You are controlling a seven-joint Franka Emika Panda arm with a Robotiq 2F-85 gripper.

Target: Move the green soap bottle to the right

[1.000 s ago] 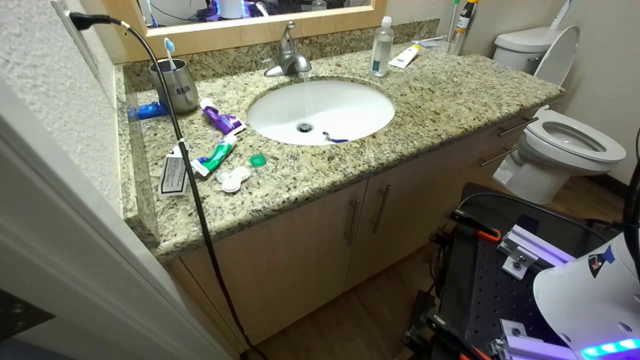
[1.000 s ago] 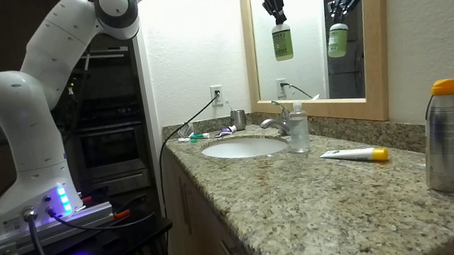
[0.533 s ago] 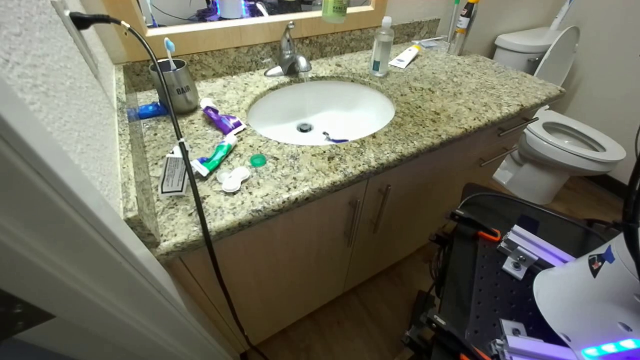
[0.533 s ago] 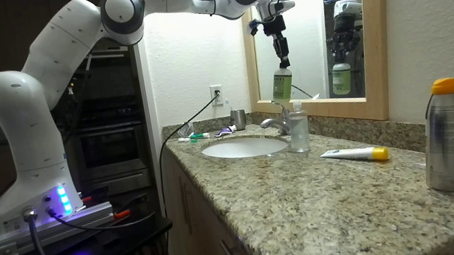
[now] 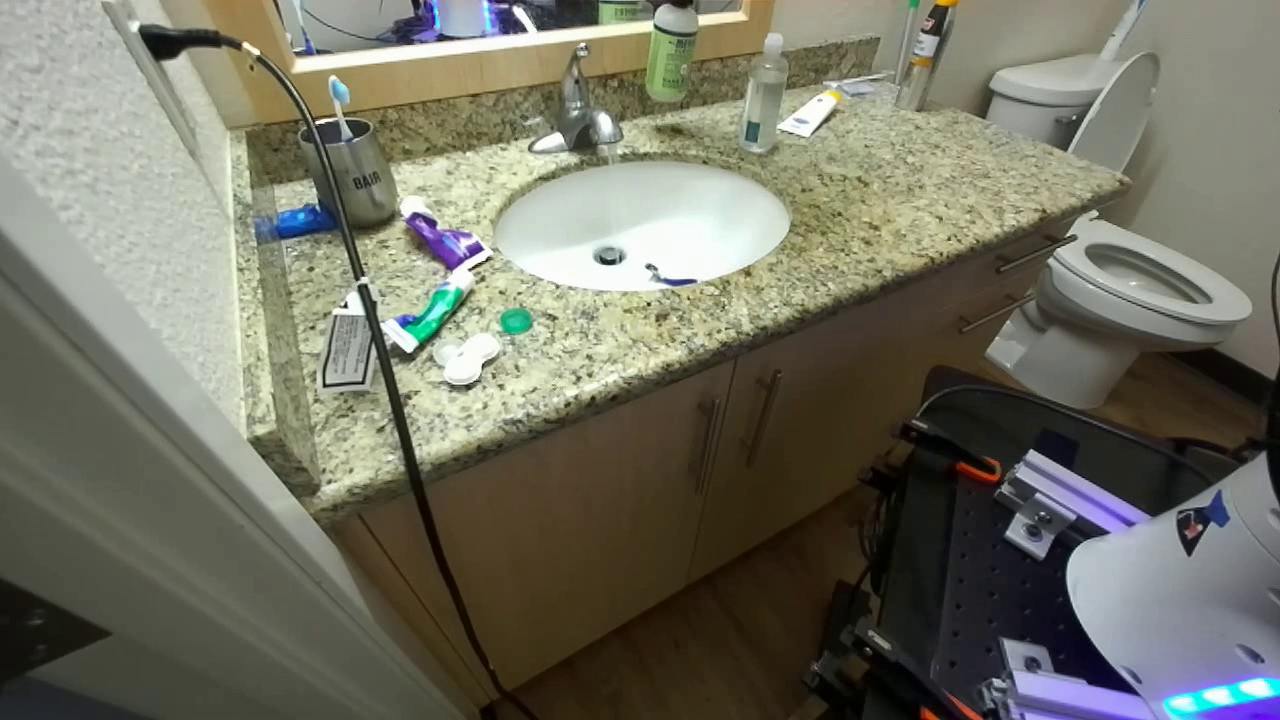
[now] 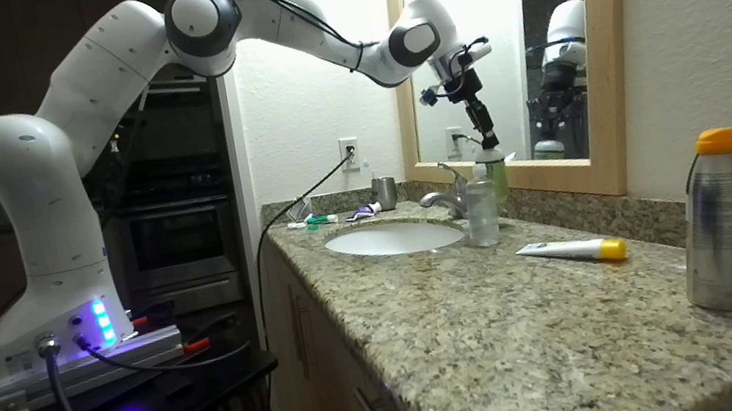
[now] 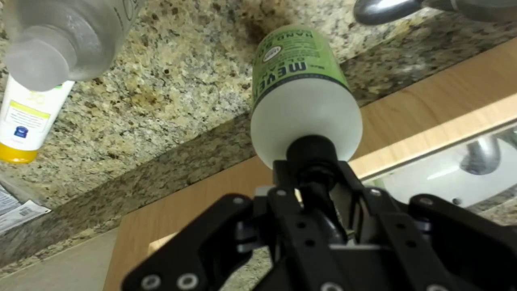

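Black on black, clamped the green soap bottle (image 5: 671,58) by its dark top in the jaws of the gripper (image 6: 489,139); held it above the granite counter (image 5: 900,190), between faucet (image 5: 580,118) and clear bottle (image 5: 765,98) in an exterior view.

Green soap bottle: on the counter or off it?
Off it. The hand grips the green soap bottle by its black collar; in an exterior view, its base shows against the backsplash, above the counter.
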